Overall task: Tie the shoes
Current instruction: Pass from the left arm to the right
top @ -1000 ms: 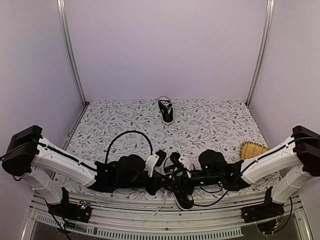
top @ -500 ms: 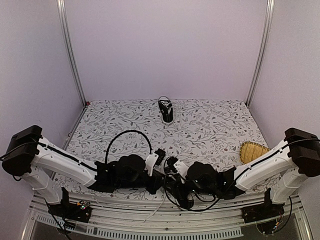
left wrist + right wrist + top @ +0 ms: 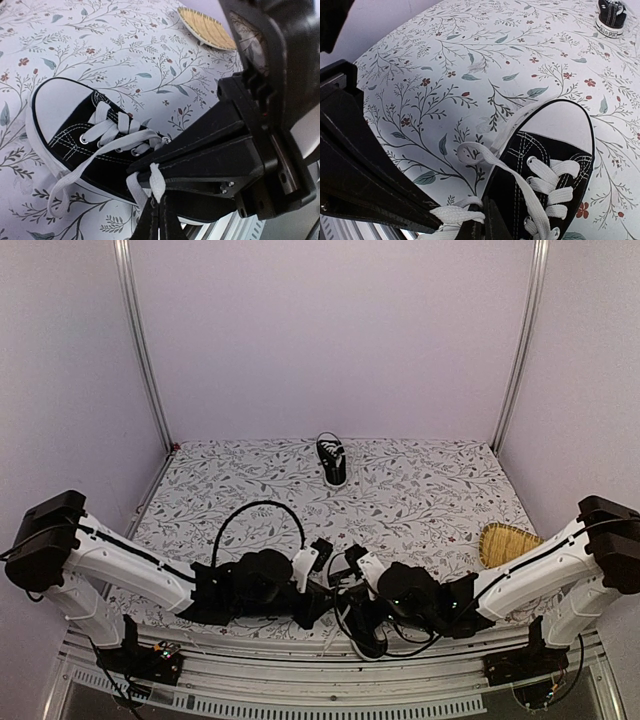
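Looking down from high behind the arm bases [image 3: 150, 658] across the table [image 3: 420, 490] to the rear wall [image 3: 330, 340]; from each wrist, close and low on the near shoe [image 3: 67, 125] from opposite sides, sharing its laces [image 3: 117, 132]; from the right, sharing the far shoe [image 3: 610, 17] with the overhead.

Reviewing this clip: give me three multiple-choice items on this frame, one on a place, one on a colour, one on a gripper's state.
1. Where does the free shoe stand?
A. by the table's back edge
B. by its near edge
C. at its left edge
2. What colour are the laces?
A. black
B. white
C. red
3. The left gripper is:
A. open over the toe cap
B. shut on a lace
C. shut on nothing
Answers: 1 A, it stands alone at the far end in the top view; 2 B, white against black canvas; 3 B, a lace is pinched between its closed fingers.
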Action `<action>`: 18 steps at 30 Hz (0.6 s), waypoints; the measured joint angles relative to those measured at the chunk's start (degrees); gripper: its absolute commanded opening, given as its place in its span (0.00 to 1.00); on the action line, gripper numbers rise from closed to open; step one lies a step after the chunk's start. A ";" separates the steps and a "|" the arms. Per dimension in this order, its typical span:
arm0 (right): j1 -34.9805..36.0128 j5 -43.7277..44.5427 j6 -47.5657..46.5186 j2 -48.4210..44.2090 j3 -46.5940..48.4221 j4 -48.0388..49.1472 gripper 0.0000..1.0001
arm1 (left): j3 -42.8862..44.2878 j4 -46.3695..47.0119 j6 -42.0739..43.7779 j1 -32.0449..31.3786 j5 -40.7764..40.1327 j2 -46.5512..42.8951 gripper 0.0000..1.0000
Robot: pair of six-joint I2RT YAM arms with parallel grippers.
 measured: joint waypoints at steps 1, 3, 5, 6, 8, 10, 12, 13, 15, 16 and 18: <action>0.00 0.11 0.04 -0.09 -0.02 -0.02 0.03 | 0.13 -0.07 -0.02 0.00 -0.02 0.17 0.00; 0.00 0.11 0.00 -0.15 -0.26 0.04 0.02 | 0.39 -0.37 -0.02 0.00 -0.07 0.48 0.02; 0.00 0.07 -0.02 -0.46 -0.98 0.09 0.02 | 0.70 -1.07 -0.02 0.00 -0.17 0.57 0.21; 0.00 0.04 -0.02 -0.68 -1.31 0.11 0.02 | 0.87 -1.33 0.26 0.00 -0.35 0.57 0.34; 0.00 0.04 0.00 -1.27 -2.12 0.22 0.02 | 1.60 -2.78 0.13 -0.09 -1.42 0.59 0.54; 0.00 0.07 0.07 -2.01 -2.84 0.24 0.02 | 1.92 -4.22 0.44 -0.09 -2.80 0.28 0.64; 0.00 0.00 0.26 -2.93 -3.54 0.37 0.02 | 1.55 -5.42 0.70 0.26 -4.00 -0.70 0.67; 0.00 -0.07 0.37 -3.45 -3.96 0.42 0.02 | 1.03 -5.79 0.83 0.59 -4.39 -1.62 0.67; 0.00 -0.28 0.74 -4.20 -4.70 0.79 0.02 | -0.46 -6.10 1.40 1.49 -4.55 -3.69 0.63; -0.04 -0.42 0.94 -4.35 -4.92 0.92 0.02 | -1.14 -6.21 1.79 2.21 -4.52 -4.61 0.62; -0.15 -0.81 1.40 -4.39 -5.22 1.20 0.02 | -1.88 -6.25 2.73 4.00 -4.24 -5.49 0.57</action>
